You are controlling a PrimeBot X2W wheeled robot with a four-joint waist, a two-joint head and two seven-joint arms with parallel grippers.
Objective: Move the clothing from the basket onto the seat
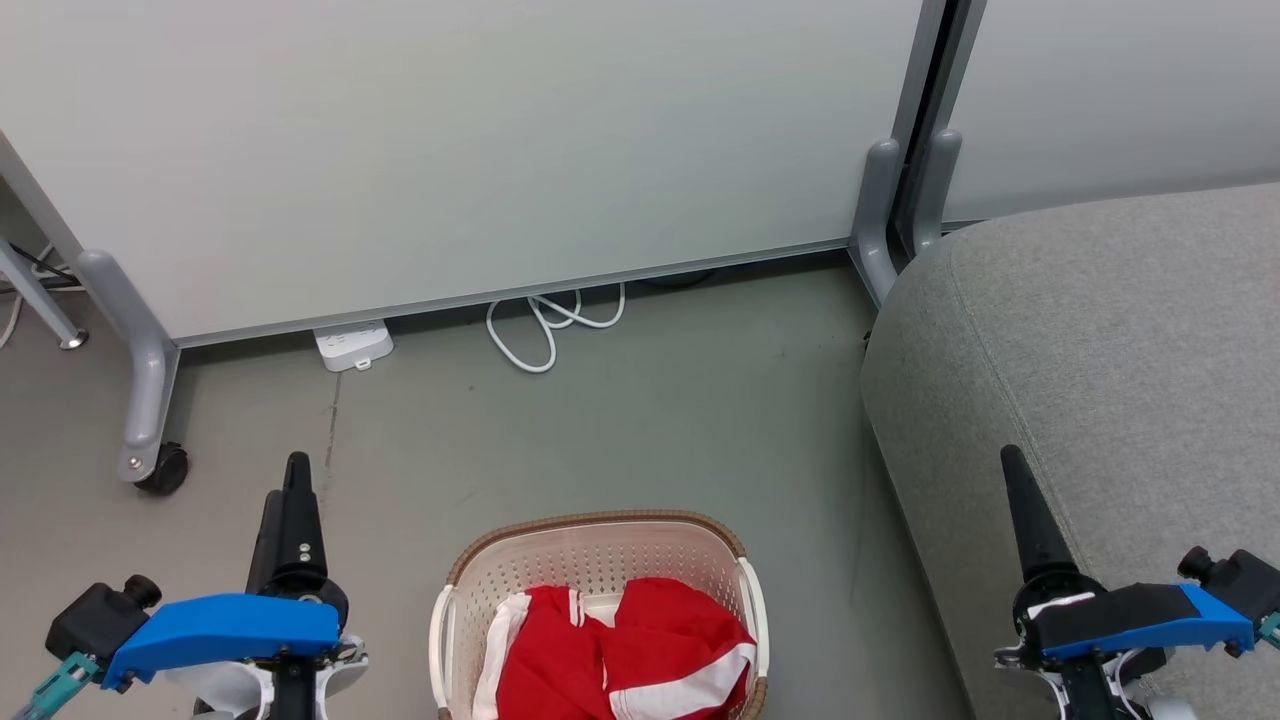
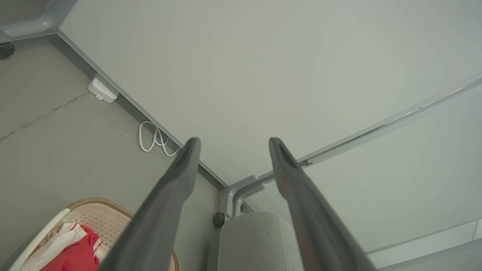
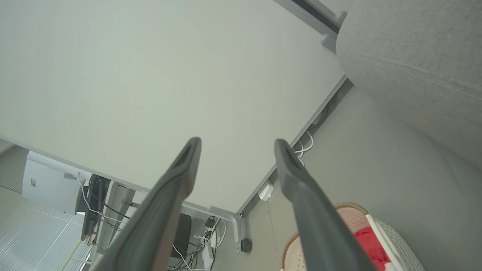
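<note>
You are beginning: red white-striped clothing (image 1: 660, 640) is lying in the cream perforated basket (image 1: 590, 562), not on the grey woven sofa (image 1: 1100, 350); left gripper (image 2: 234, 142) and right gripper (image 3: 237, 142) are gaping wide.

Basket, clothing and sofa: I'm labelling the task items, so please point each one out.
basket (image 1: 600, 562): head view, on the perforated back wall.
clothing (image 1: 665, 630): head view, on the red fabric in the middle of the pile.
sofa (image 1: 1100, 330): head view, on the bare grey top surface.

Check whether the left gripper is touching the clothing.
Apart. Head view: the left gripper stands over bare floor left of the basket, clear of the clothing inside it.
</note>
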